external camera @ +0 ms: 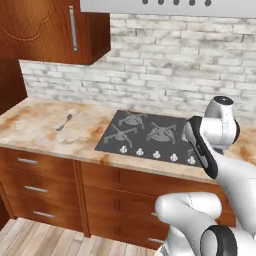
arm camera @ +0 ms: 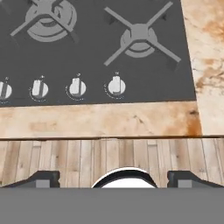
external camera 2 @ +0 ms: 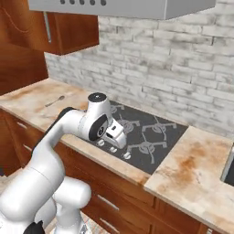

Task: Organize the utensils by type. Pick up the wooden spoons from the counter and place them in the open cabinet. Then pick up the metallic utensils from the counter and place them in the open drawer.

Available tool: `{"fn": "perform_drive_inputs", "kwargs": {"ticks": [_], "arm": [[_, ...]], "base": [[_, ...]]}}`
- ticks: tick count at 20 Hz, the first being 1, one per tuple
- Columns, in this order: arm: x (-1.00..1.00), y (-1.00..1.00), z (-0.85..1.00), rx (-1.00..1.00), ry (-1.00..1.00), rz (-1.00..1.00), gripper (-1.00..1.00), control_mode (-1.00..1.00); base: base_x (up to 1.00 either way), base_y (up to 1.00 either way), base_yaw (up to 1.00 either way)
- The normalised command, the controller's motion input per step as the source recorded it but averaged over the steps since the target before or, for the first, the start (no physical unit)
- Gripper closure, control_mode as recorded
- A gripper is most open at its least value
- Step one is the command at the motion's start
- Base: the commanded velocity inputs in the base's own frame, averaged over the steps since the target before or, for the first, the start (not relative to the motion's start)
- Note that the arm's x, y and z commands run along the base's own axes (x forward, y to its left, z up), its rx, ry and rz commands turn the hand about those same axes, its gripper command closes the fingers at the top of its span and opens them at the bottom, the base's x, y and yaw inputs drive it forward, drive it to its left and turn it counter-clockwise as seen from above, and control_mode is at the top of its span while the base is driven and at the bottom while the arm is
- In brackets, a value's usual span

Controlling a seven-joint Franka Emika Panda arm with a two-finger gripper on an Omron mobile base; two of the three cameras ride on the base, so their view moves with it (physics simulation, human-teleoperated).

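Fingertips of the gripper [arm camera: 113,178] stand wide apart at the bottom of the hand view, holding nothing, above the front edge of the counter [arm camera: 109,119] and the hob [arm camera: 96,48]. One small metal spoon [external camera: 64,122] lies well to the left on the counter. I judge no pick-up has begun yet; next the arm must swing left and come down over a utensil.

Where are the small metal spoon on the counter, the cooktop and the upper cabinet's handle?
small metal spoon [external camera: 64,122], left base view, middle of its length.
cooktop [external camera: 150,131], left base view, dark surface between the burners.
upper cabinet's handle [external camera: 73,28], left base view, middle of the silver bar.
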Motion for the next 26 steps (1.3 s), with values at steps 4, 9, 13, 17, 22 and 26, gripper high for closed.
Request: {"fn": "perform_drive_inputs", "kwargs": {"ticks": [4,9,13,17,22,26], "arm": [[0.00,0.00,0.00,0.00,0.00,0.00,-1.00,1.00],[0.00,0.00,0.00,0.00,0.00,0.00,-1.00,1.00],[0.00,0.00,0.00,0.00,0.00,0.00,-1.00,1.00],[0.00,0.00,0.00,0.00,0.00,0.00,-1.00,1.00],[0.00,0.00,0.00,0.00,0.00,0.00,-1.00,1.00],[0.00,0.00,0.00,0.00,0.00,0.00,-1.00,1.00]], "base": [[0.16,1.00,0.00],[0.35,1.00,-0.03],[0.32,0.96,-0.29],[0.19,0.98,-0.21],[0.20,0.88,-0.19],[0.56,0.72,-0.04]]}}
